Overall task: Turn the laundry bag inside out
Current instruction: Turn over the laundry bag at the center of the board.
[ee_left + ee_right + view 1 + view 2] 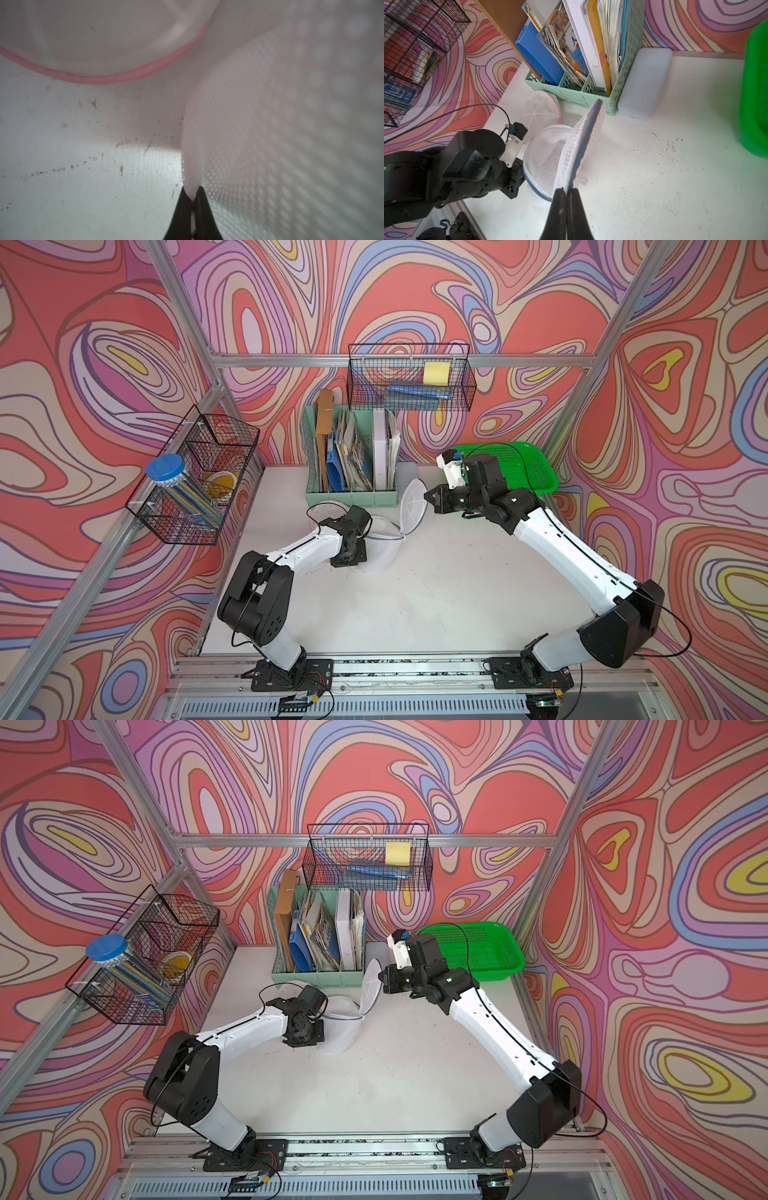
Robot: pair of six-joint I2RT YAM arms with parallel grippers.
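1. The left tool (193,196) is clenched on a fold of the white net laundry bag (259,124). The cloth is squeezed between its two black fingers (182,209).
2. The right tool (566,192) is clenched too. It pinches the edge of the bag's round flap (588,133). The flap stands up on its thin edge and points away from the tool's tips.
3. The bag lies on the white tabletop (436,605) between the two tools. In both top views most of it (380,560) (345,1038) stands open just to the right of the left tool. The flap (413,504) (371,986) reaches up to the right tool (428,495).
4. The bag's mouth is open on the right tool's side. It has a blue-grey rim (532,185), and I can see into the net.
5. A round net piece with a pink edge (542,110) sits just past the left tool, on the far side from the right tool. I cannot tell if it is joined to the bag.
6. A pale green paper holder (571,97), full of books and papers, stands past the right tool's tips, close to the top of the flap.
7. A flat pale lid (645,83) lies on the tabletop, touching the side of the holder.
8. A bright green basket (536,472) sits behind the right tool, by the wall.
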